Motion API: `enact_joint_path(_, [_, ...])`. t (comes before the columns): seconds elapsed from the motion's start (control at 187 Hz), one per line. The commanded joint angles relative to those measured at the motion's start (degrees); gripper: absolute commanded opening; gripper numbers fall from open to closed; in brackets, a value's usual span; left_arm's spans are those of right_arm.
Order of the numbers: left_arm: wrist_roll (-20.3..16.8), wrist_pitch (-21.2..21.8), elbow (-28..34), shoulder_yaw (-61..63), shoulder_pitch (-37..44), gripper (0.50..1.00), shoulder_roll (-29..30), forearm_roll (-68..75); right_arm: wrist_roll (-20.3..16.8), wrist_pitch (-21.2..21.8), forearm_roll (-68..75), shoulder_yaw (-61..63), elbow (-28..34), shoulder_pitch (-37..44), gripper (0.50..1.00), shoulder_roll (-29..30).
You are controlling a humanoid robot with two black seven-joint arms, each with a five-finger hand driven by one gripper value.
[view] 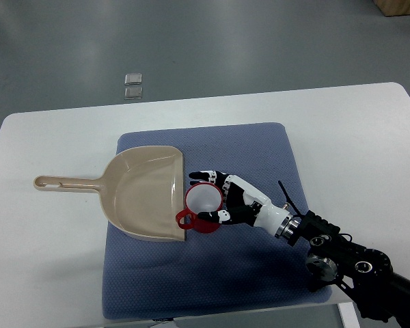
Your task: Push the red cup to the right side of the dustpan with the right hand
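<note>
A red cup [199,205] with a white inside stands upright on the blue mat, its handle pointing to the lower left. It touches the open right edge of the beige dustpan [140,193], whose long handle points left. My right hand [217,197] comes in from the lower right and lies against the cup's right side. Its fingers [203,176] curve around the cup's far rim and the thumb [215,216] sits at the near side. The left arm does not show.
The blue mat [253,273] lies in the middle of a white table [355,137]. Two small clear squares [132,85] lie on the grey floor beyond the table's far edge. The right arm's black wrist and forearm cross the mat's lower right corner.
</note>
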Motion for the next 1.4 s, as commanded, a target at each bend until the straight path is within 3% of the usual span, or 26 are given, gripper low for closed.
enact_joint_path(0.0, [0.0,0.0,0.0,0.0,0.0,1.000,0.0,0.0,0.0,0.5,0.1,0.1,0.1,-0.1,0.924,-0.7])
enact_joint_path(0.635, [0.0,0.0,0.0,0.0,0.0,1.000,0.0,0.0,0.0,0.7,0.0,0.4,3.0,-0.6,0.924,-2.2])
enact_joint_path(1.031, [0.0,0.0,0.0,0.1,0.0,1.000,0.0,0.0,0.0,0.6,1.0,1.5,4.2,-0.6,0.924,-6.7])
enact_joint_path(1.394, [-0.1,0.0,0.0,0.0,0.0,1.000,0.0,0.0,0.0,-0.7,10.2,5.0,1.2,2.1,0.921,-11.6])
